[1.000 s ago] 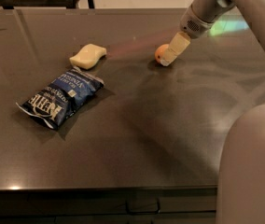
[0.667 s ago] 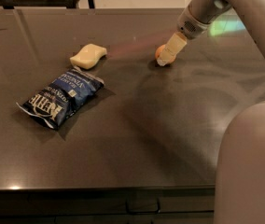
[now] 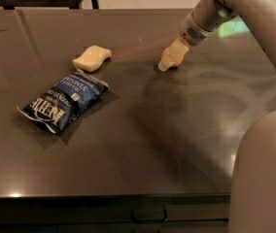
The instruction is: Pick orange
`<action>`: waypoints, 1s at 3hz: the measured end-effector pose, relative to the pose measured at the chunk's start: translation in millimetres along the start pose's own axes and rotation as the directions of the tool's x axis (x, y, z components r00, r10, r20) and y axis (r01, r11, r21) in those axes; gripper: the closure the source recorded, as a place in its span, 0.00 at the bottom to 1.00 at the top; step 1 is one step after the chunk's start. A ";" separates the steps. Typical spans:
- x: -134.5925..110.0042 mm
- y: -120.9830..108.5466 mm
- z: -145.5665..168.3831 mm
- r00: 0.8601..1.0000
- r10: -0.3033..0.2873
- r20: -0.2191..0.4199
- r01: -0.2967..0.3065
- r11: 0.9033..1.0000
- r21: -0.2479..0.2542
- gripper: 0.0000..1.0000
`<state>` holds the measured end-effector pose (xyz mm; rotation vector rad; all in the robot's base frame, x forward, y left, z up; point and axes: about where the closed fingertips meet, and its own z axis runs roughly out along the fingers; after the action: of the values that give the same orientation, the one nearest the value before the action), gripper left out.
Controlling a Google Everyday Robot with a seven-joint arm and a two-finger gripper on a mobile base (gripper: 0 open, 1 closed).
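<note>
Fingers point(image 3: 169, 58) stand apart, straddling the orange point(image 3: 178, 60) on the table point(image 3: 128, 154), far right.

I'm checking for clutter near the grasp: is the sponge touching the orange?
No, the sponge lies apart from the orange, far to its left in the view, while the claw is down at the orange.

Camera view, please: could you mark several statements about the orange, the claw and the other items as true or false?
1. The claw is down at the orange on the dark table. True.
2. The blue chip bag lies right of the orange. False: it lies to its left, nearer the camera.
3. The pale yellow sponge sits just beyond the chip bag. True.
4. The orange rests on the chip bag. False: it sits on the table, apart from the bag.
</note>
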<state>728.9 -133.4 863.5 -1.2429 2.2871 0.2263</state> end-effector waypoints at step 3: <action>3.3 13.1 10.1 1.000 0.014 0.014 -0.013 1.000 -0.027 0.64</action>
<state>720.4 -124.5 851.9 -1.2356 2.2880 0.2714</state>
